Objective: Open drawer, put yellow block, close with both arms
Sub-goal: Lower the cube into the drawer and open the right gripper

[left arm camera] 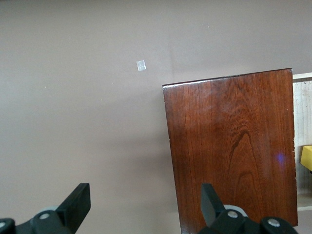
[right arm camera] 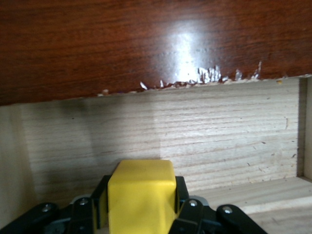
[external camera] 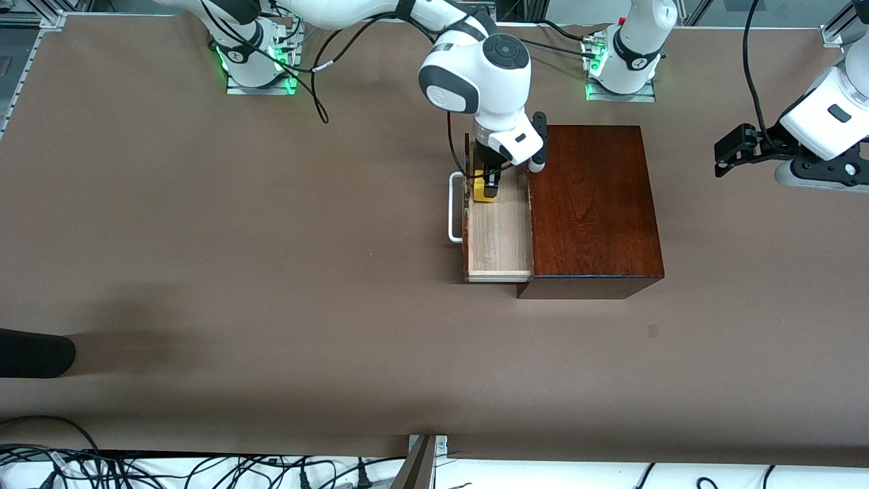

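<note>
The dark reddish-brown wooden box (external camera: 594, 204) stands mid-table. Its drawer (external camera: 499, 234) is pulled open toward the right arm's end, showing the pale wood inside, with the white loop handle (external camera: 453, 207) on its front. My right gripper (external camera: 486, 187) is shut on the yellow block (external camera: 485, 191) and holds it inside the open drawer, at the end nearest the robots' bases. In the right wrist view the block (right arm camera: 141, 197) sits between the black fingers above the drawer's wood. My left gripper (external camera: 725, 151) is open and empty, waiting in the air past the box at the left arm's end.
The left wrist view shows the box top (left arm camera: 231, 146), a sliver of the drawer with the block (left arm camera: 306, 158), and a small pale mark (left arm camera: 141, 65) on the brown table. A dark object (external camera: 34, 353) lies at the table edge at the right arm's end.
</note>
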Controlling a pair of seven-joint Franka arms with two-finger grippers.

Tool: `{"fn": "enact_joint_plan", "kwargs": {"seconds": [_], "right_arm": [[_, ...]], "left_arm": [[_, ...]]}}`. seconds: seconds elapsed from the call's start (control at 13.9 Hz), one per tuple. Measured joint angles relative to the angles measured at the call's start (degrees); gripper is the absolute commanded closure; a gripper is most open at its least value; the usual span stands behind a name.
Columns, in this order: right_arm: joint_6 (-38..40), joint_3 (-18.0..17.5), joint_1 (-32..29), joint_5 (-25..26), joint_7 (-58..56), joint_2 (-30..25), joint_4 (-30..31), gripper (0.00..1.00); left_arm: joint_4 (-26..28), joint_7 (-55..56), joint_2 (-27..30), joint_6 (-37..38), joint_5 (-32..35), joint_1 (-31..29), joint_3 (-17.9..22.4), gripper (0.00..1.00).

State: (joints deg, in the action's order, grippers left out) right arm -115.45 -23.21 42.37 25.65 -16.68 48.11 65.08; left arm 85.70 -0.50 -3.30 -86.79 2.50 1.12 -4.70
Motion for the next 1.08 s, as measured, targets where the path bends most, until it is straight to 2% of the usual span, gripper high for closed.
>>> {"fn": "enact_joint_plan", "kwargs": {"seconds": [0.14, 0.22, 0.5, 0.72, 0.94, 1.08], "right_arm": [[-0.96, 0.16, -0.01, 0.77, -0.02, 0.88, -0.04, 0.62], [-1.04, 0.25, -0.03, 0.8, -0.02, 1.0, -0.26, 0.01], [1.5, 0.3, -0.42, -0.04, -0.06, 0.93, -3.21, 0.0], [7.35, 0.03, -0.37, -2.52, -0.06, -0.33, -7.56, 0.0], [14.17, 0.47, -2.07, -6.33, 0.91, -6.66, -10.67, 0.0], [19.0, 0.75, -6.21, -7.42, 2.02, -12.43, -11.09, 0.0]], "left_arm": [[0.0, 0.0, 0.0, 0.0, 0.0, 0.0, 0.0, 0.0], [0.0, 0.0, 0.0, 0.0, 0.0, 0.0, 0.01, 0.0], [0.0, 0.0, 0.0, 0.0, 0.0, 0.0, 0.02, 0.0], [0.0, 0.0, 0.0, 0.0, 0.0, 0.0, 0.03, 0.0], [0.01, 0.0, -0.16, 0.0, 0.0, 0.0, 0.08, 0.0], [0.01, 0.0, -0.54, 0.0, -0.02, 0.0, 0.05, 0.0]]}}
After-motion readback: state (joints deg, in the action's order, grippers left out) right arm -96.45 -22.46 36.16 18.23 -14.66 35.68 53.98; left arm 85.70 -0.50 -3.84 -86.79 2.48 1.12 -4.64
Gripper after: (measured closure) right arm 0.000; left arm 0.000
